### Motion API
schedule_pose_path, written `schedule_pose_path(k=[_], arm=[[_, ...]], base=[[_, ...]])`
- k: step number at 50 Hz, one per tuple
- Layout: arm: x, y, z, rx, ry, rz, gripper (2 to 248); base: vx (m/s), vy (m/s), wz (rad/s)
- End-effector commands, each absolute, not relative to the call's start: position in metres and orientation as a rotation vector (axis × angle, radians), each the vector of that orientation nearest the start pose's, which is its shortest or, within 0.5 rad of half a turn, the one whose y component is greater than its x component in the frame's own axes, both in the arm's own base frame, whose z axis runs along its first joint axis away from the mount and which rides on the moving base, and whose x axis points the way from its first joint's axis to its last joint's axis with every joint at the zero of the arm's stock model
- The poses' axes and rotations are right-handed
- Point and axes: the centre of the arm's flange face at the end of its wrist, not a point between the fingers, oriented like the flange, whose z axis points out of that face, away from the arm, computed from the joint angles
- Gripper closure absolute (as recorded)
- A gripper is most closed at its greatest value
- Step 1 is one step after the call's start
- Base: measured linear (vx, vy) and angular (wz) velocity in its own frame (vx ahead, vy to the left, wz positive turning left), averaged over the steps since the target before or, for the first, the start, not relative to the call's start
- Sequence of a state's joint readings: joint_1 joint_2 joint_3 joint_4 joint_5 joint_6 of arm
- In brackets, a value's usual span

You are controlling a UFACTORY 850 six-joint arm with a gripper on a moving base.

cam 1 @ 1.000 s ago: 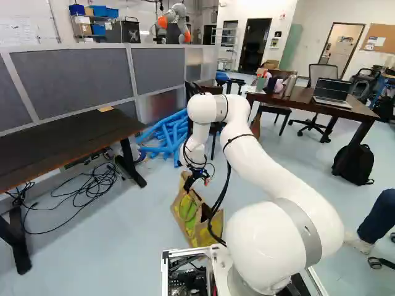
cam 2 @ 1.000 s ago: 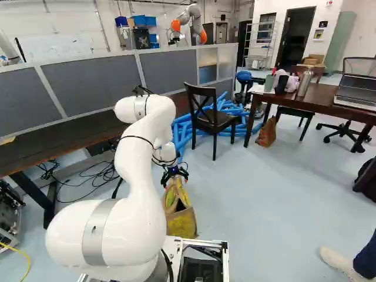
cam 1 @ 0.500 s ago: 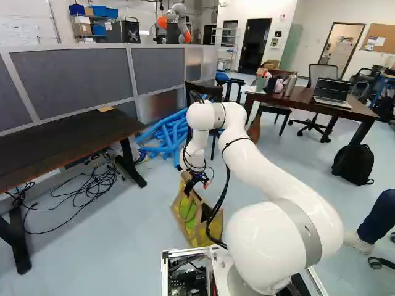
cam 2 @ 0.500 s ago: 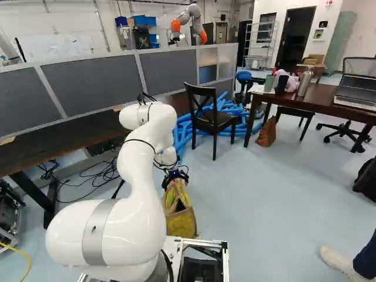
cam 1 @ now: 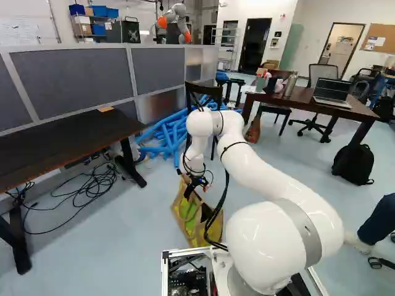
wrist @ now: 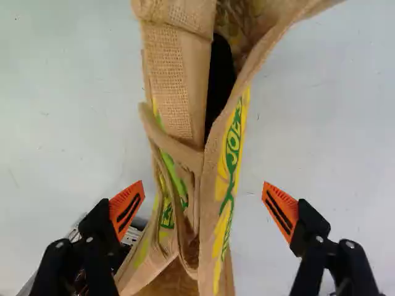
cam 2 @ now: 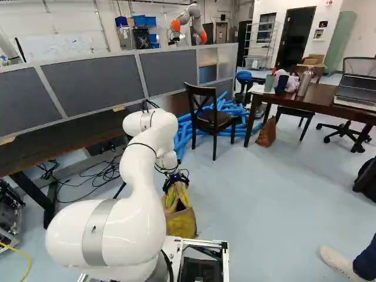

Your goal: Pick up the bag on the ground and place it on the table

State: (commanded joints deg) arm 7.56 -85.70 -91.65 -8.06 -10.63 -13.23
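Burlap bag (wrist: 215,185) sits on the floor (wrist: 321,123) between the wide-spread jaws, and should they close only on that loose handle (wrist: 170,143), or too shallowly on the floppy rim (wrist: 242,77), it could sag, twist and slip out when lifted.

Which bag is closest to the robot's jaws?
The tan-and-yellow bag, right by the open jaws. The brown bag and black backpack are farther away.

The bag (wrist: 170,80) is tan, yellow and green.
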Motion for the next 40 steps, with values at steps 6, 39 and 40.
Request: schedule_pose_path(k=[6, 39, 40], arm=[[0.570, 0.073, -0.114, -3.056, -0.784, 0.132, 3], [0.570, 0.073, -0.141, -3.056, -0.784, 0.134, 74], [0.570, 0.073, -0.141, -3.056, -0.784, 0.134, 74]], base=[[0.000, 0.000, 0.000], [0.000, 0.000, 0.000], [0.000, 0.000, 0.000]])
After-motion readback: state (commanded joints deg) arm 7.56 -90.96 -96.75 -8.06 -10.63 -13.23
